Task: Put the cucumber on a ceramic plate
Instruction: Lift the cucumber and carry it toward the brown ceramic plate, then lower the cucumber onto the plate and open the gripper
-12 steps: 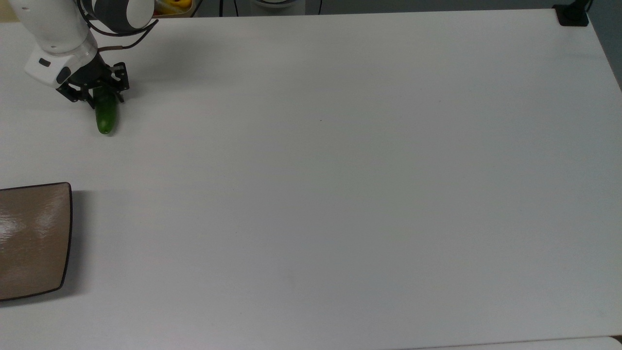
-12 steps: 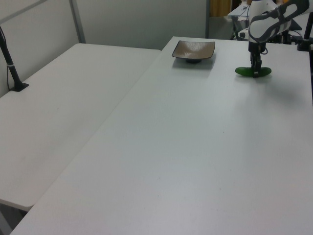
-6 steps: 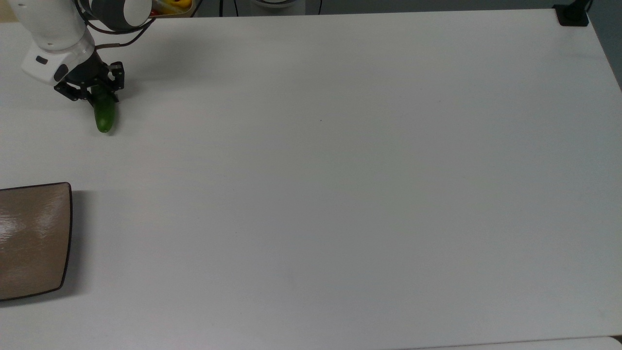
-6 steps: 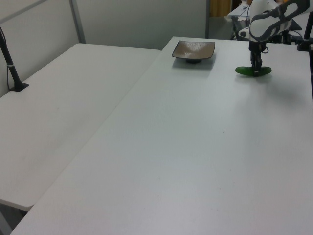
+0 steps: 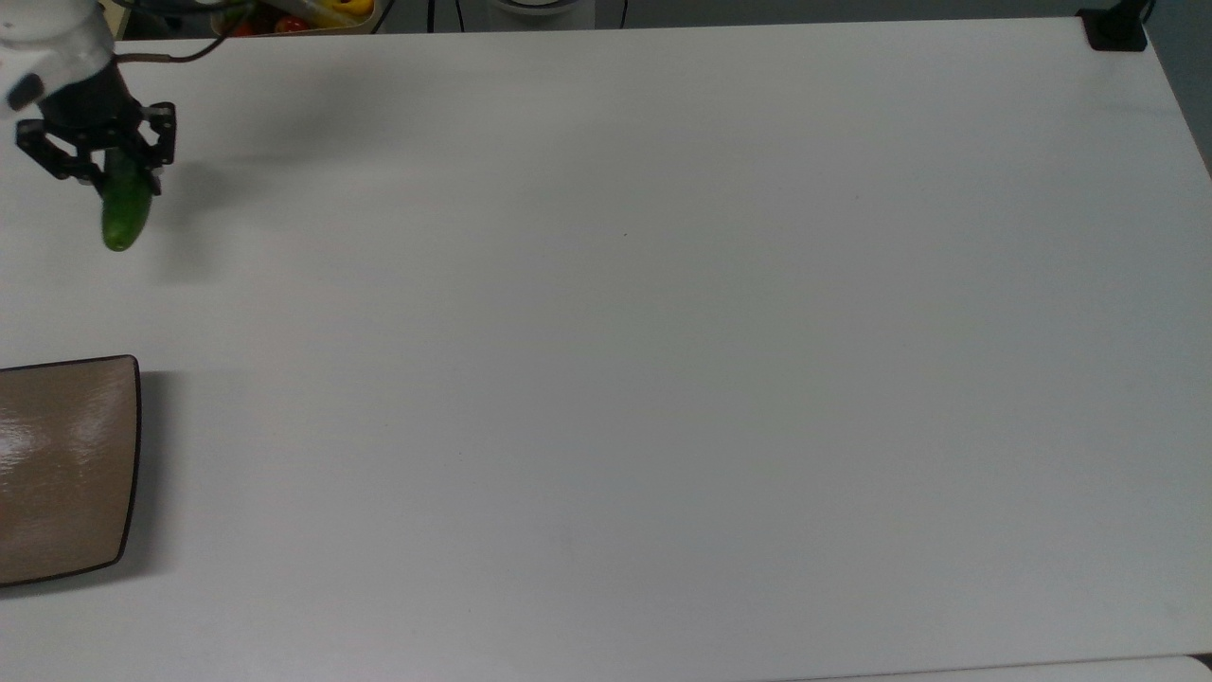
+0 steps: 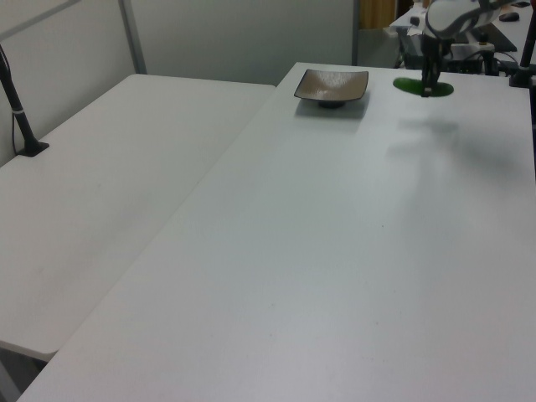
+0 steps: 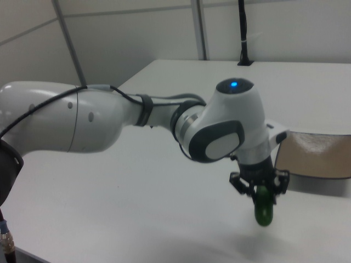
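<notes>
Cucumber carried above the worktop, plate waiting

The pincer [image 5: 99, 161] is clamped across the cucumber [image 5: 125, 213] near its middle, holding it level and clear of the worktop [image 5: 663, 332] near the top view's upper-left corner; the ceramic plate [image 5: 62, 469] sits well apart along the top view's left edge. The cucumber looks light, stiff and smooth-skinned, so a mid-body grip seems right; its rounded form could twist or roll on release.

Top view looks straight down on my white table [image 5: 663, 379], arm at upper left. Left view sits low at the far end, looking along it. Right view is close behind the arm. All share the ceramic plate [image 5: 57, 464].
</notes>
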Available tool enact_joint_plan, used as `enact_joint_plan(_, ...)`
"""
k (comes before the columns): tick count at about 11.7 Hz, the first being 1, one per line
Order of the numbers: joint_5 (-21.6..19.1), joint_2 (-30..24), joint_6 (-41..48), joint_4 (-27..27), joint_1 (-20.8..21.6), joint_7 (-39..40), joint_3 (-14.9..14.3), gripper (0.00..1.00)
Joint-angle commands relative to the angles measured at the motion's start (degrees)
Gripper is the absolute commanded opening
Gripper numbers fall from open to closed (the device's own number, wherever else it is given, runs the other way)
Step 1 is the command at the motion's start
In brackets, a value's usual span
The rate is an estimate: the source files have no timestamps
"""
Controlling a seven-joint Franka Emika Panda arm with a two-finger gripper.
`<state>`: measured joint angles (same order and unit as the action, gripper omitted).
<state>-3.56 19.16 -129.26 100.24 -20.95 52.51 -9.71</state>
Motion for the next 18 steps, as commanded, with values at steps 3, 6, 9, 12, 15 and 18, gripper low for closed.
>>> enact_joint_plan(3,-7.6,4.5,1.3,-8.9,-0.8,0.1,0.2,0.05)
enact_joint_plan(6,-12.6,10.8,-1.1,-18.9,-0.5,-2.7,0.2,0.05)
enact_joint_plan(9,-19.0,14.8,-16.2,-21.1,0.1,-6.2,0.5,0.05)
enact_joint_plan(12,-19.4,22.4,-24.2,-28.7,2.1,-13.1,0.6,0.05)
enact_joint_plan(15,-19.3,27.3,-29.8,-33.2,4.0,-17.6,0.6,0.05)
enact_joint_plan(18,-19.3,30.7,-33.1,-35.5,4.7,-17.9,1.1,0.07)
